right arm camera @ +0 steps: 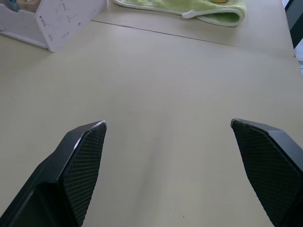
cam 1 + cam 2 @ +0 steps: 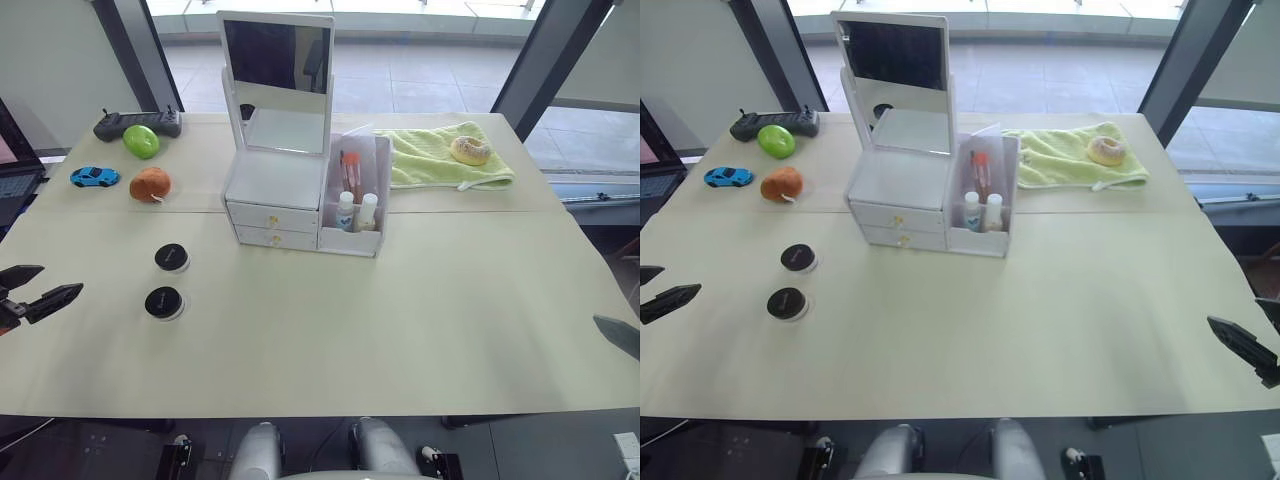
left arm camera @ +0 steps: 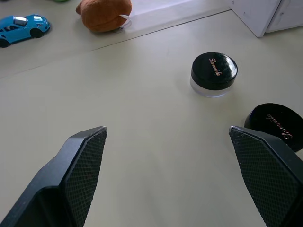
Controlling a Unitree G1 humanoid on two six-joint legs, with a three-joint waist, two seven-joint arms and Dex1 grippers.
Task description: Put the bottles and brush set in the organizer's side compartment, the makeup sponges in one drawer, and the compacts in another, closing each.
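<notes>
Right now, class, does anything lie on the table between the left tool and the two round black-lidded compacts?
Nothing visible does. The open left tool faces the nearer black-lidded compact and the farther one across bare cream tabletop.

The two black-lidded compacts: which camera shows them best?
The left wrist view: the compacts sit close, one whole with its lid lettering visible, the other partly behind a finger. Both eye views show them small on the table, left of the organizer.
</notes>
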